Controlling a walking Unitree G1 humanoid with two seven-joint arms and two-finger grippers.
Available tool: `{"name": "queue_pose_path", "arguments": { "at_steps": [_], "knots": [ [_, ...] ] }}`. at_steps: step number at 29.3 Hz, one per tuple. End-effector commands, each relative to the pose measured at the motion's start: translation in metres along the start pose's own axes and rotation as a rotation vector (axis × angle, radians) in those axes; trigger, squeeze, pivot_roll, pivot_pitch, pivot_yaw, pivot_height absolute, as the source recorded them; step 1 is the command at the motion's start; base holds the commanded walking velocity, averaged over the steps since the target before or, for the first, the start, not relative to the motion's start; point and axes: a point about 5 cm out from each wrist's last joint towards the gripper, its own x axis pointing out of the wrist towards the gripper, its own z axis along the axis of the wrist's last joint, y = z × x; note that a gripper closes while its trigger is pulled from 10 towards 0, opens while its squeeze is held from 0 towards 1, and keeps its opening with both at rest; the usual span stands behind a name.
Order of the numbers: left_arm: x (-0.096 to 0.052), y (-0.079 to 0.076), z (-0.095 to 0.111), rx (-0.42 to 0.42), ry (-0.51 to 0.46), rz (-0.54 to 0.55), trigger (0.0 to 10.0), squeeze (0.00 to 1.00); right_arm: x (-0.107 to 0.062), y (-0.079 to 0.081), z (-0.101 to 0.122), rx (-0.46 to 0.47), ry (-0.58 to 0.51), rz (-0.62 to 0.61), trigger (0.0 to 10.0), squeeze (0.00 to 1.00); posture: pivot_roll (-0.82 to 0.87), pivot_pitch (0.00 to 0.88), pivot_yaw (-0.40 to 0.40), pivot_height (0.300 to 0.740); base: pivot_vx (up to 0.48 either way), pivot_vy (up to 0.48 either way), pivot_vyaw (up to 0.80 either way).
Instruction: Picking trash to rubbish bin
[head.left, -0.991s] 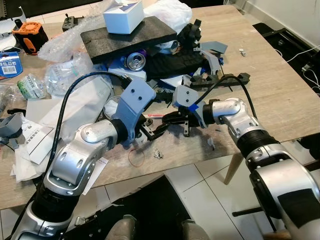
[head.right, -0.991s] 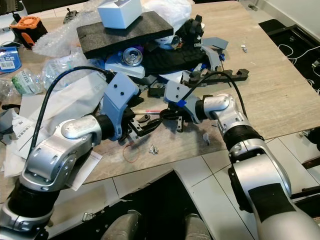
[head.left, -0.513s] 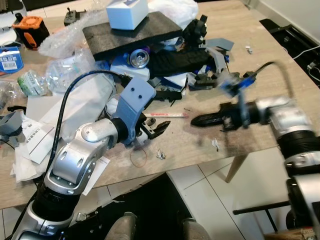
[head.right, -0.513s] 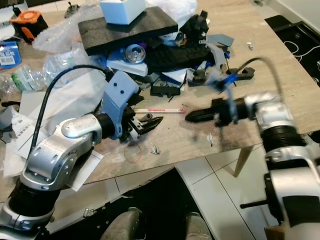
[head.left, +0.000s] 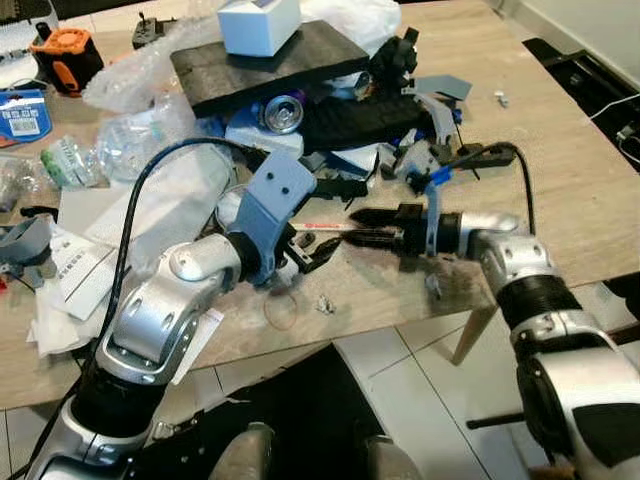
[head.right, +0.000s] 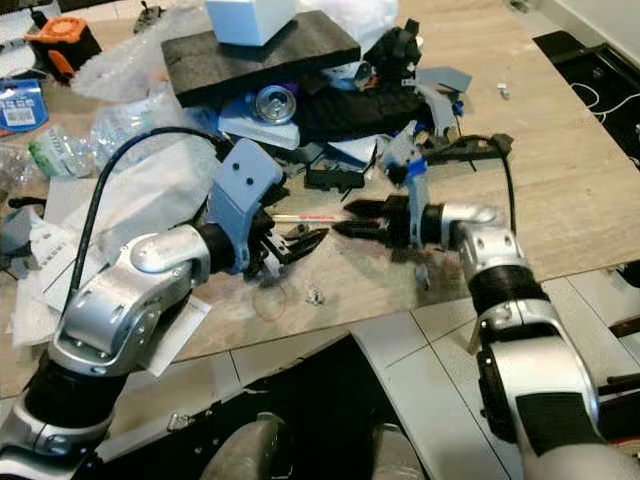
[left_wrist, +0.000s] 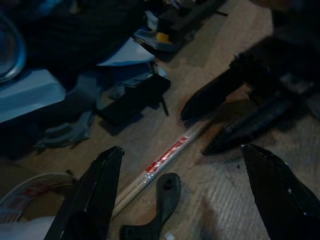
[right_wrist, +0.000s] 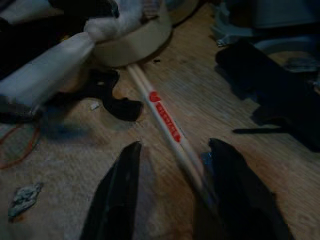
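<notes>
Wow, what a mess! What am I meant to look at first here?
Two silver arms meet at the near edge of the wooden table: the right gripper, fingers apart, straddles wrapped chopsticks, facing the open left gripper. Behind them rises a junk heap: a drinks can under a black foam slab.

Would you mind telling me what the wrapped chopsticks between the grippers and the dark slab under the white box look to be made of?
The chopsticks look like pale, matte wood or bamboo in a thin clear sleeve with red print; the wrapper is probably plastic, though paper is possible. The dark slab looks like charcoal foam: its surface is coarse, dull and speckled.
</notes>
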Motion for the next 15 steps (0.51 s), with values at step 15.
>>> {"name": "queue_pose_path", "arguments": {
  "at_steps": [15],
  "knots": [
    [-0.001,-0.002,0.000,-0.003,0.000,0.004,10.0,0.00,0.015,0.002,-0.010,-0.107,-0.015,-0.093,10.0,1.00,0.10,0.331,0.009,0.740,0.000,0.000,0.00]
  ]
}}
